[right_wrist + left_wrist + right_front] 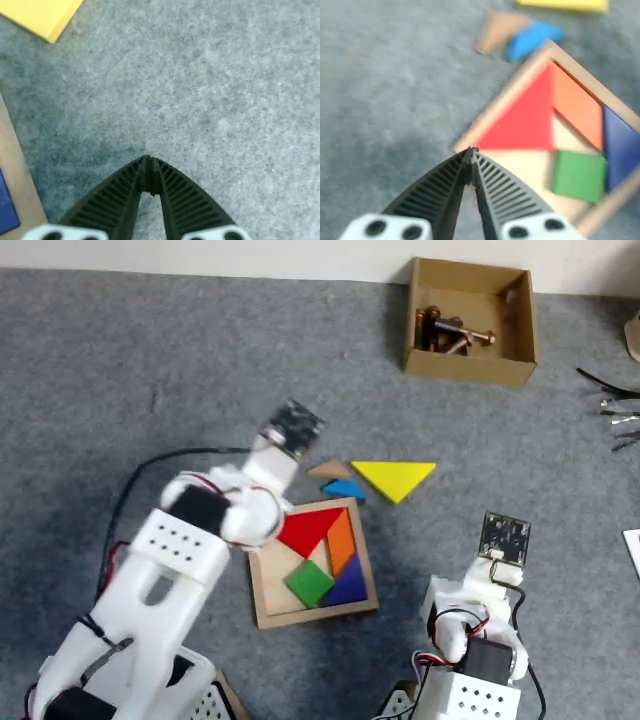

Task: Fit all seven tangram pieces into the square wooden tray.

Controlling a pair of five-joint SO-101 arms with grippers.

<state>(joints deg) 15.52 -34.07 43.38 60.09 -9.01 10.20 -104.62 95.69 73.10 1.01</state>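
Left arm [165,555] and right arm [470,695]: white housings, perforated plates, black motors, red and black cables. Fingers [432,192] black, ribbed, tapered.

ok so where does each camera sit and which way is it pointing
High view: fixed above the table, facing down on the wooden tray, yellow triangle, left arm and right arm.
Left wrist view: on the left arm, looking down past its shut jaws at the tray's corner and red triangle.
Right wrist view: on the right arm, looking down past its shut jaws at grey mat beside the tray's rim.
Shared: all three show the tray and the yellow triangle.
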